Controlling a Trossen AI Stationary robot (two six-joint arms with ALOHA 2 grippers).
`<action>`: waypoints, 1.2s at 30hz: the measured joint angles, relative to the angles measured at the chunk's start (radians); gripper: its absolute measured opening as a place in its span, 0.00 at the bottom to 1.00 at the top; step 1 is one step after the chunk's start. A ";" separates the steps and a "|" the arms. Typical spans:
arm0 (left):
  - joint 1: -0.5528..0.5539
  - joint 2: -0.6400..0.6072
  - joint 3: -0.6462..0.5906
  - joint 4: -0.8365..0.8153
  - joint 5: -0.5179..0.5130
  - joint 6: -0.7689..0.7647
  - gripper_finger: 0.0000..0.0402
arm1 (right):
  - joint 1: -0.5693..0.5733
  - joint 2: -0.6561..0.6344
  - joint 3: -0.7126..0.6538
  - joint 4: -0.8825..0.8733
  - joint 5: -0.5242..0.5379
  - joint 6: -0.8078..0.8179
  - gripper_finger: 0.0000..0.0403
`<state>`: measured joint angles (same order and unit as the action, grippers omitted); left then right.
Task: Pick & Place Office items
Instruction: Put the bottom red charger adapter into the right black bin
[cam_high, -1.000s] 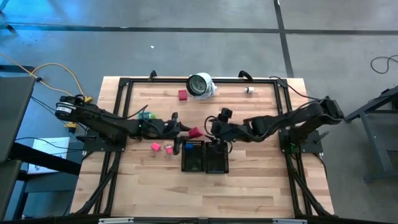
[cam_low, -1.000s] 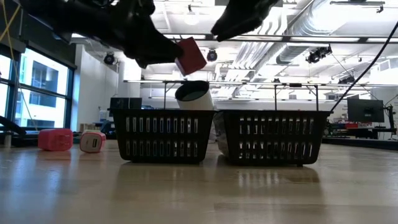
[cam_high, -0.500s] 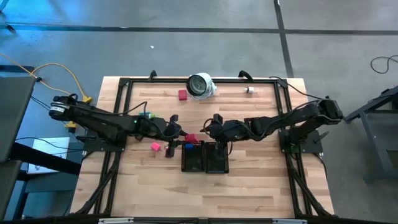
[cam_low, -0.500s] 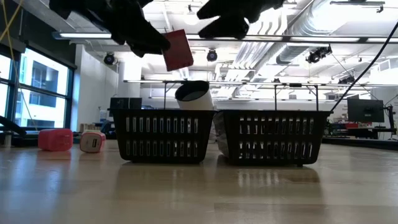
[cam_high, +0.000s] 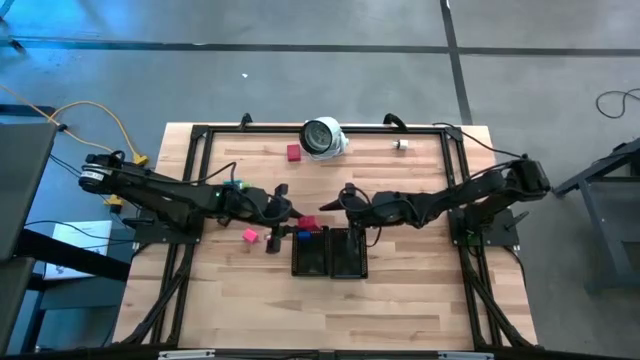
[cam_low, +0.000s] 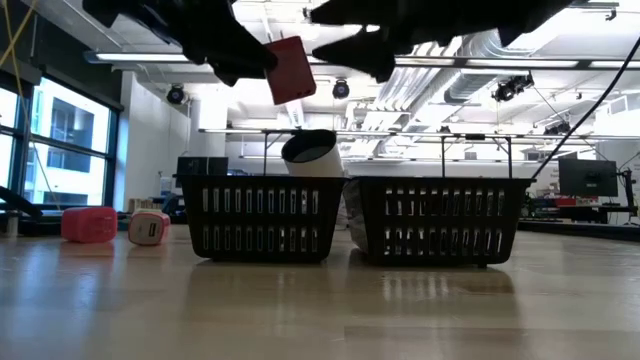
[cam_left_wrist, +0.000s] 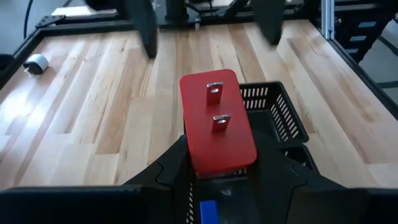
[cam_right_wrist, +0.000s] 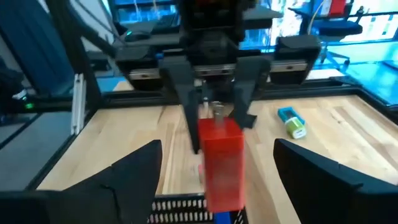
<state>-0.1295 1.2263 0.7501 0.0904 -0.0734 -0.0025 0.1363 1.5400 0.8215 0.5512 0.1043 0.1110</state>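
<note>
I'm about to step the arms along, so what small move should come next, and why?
Probably the right gripper should move in toward the red plug block, jaws open. Its jaws are still short of the block, which the left gripper holds above the black trays.

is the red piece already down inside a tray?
No, the low view shows the red piece held in the left gripper in the air, well above the left black tray.
</note>
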 joint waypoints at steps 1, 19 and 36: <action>0.000 0.000 0.000 0.006 0.000 0.000 0.30 | -0.001 0.007 -0.001 0.007 0.001 0.000 0.73; -0.005 0.067 0.053 0.024 -0.002 0.032 0.30 | -0.015 0.049 0.000 0.086 -0.002 -0.003 0.73; -0.005 0.086 0.080 0.015 0.016 0.037 0.30 | -0.014 0.062 0.000 0.067 -0.030 0.017 0.64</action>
<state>-0.1345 1.3121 0.8303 0.1053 -0.0570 0.0345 0.1223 1.6016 0.8215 0.6181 0.0744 0.1276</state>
